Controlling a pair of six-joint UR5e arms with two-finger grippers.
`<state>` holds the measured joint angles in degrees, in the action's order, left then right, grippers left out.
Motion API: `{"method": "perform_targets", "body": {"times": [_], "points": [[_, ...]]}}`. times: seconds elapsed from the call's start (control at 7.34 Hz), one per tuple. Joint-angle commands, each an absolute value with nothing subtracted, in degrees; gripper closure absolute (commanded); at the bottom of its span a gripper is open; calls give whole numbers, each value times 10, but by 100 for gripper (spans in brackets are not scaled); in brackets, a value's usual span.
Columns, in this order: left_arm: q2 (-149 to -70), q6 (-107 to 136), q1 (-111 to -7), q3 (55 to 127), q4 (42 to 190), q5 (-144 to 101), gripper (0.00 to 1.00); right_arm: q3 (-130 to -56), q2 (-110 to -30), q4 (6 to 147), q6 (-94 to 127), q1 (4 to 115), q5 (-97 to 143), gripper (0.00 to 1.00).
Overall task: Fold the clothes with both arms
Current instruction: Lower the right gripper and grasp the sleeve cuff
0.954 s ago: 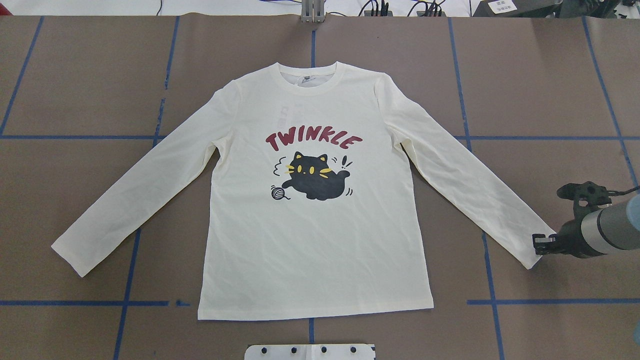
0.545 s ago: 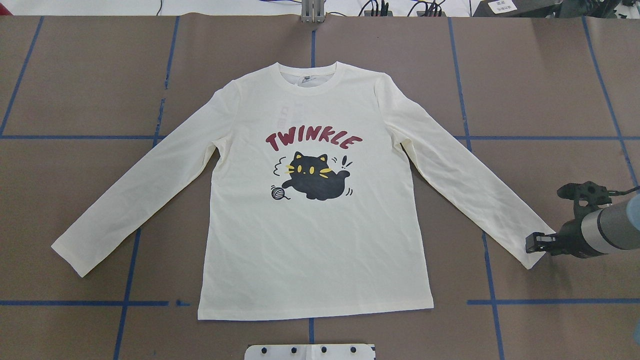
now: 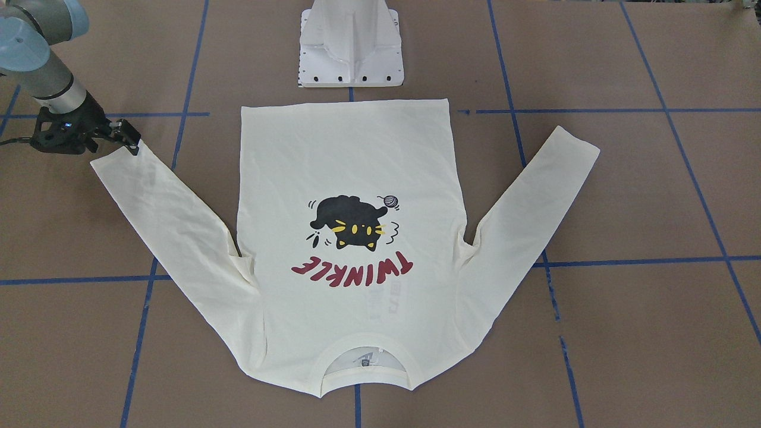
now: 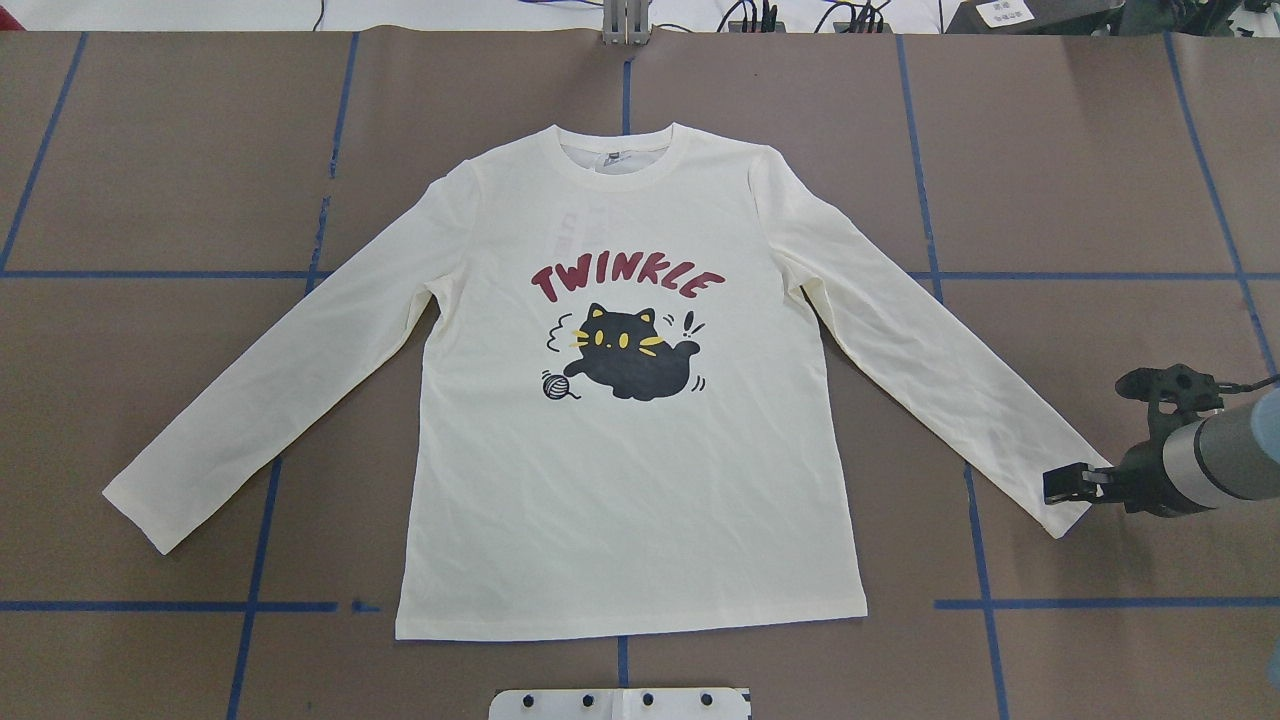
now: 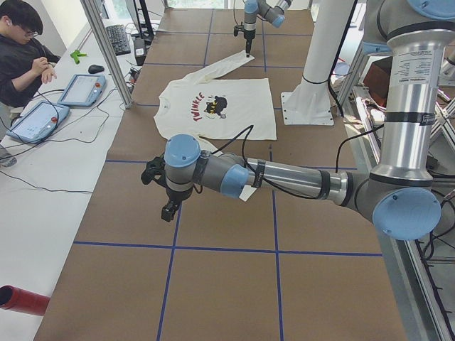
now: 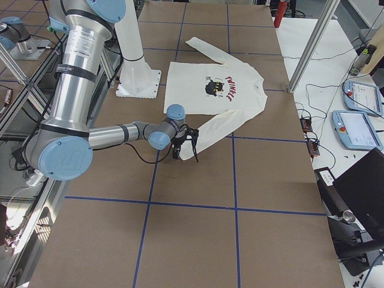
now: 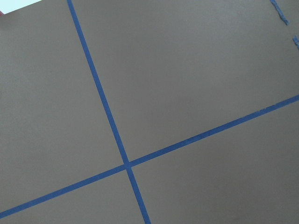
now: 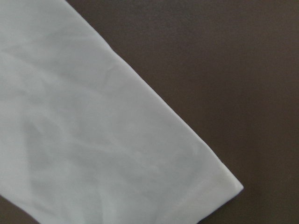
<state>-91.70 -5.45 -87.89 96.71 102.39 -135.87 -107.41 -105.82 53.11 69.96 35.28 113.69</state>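
Observation:
The cream long-sleeved shirt [image 4: 620, 480] lies flat and face up on the brown table, with the black cat and red "TWINKLE" print showing and both sleeves spread out; it also shows in the front view [image 3: 351, 178]. My right gripper [image 4: 1062, 486] is low over the cuff of the sleeve on my right [image 4: 1070, 505], jaws apart, holding nothing; it also shows in the front view [image 3: 128, 138]. The right wrist view shows only that cuff [image 8: 205, 186], no fingers. My left gripper [image 5: 169, 211] hangs over bare table away from the other sleeve; I cannot tell whether it is open or shut.
The white pedestal base [image 3: 351, 53] stands at the shirt's hem side. Blue tape lines [image 7: 126, 163] grid the brown table. An operator [image 5: 21, 50] sits at a side bench with tablets [image 5: 82, 89]. A metal post [image 5: 106, 50] stands at the table's far edge.
My right gripper has opened its jaws, staying over the cuff. The shirt has not moved.

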Motion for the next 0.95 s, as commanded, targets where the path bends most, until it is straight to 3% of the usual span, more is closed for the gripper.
{"method": "perform_targets", "body": {"times": [0.0, 0.55, 0.68, 0.82], "points": [[-918, -54, -879, 971, 1023, -1359, 0, -1073, -1058, 534, 700, 352, 1136, 1], [-918, -54, -879, 972, 1023, -1359, 0, -1067, -1058, 534, 700, 352, 1136, 1], [-918, -54, -879, 972, 1023, -1359, 0, -1067, -1057, 534, 700, 352, 1136, 11], [-918, -54, -879, 972, 1023, -1359, 0, -1067, -1057, 534, 700, 352, 1136, 42]]}}
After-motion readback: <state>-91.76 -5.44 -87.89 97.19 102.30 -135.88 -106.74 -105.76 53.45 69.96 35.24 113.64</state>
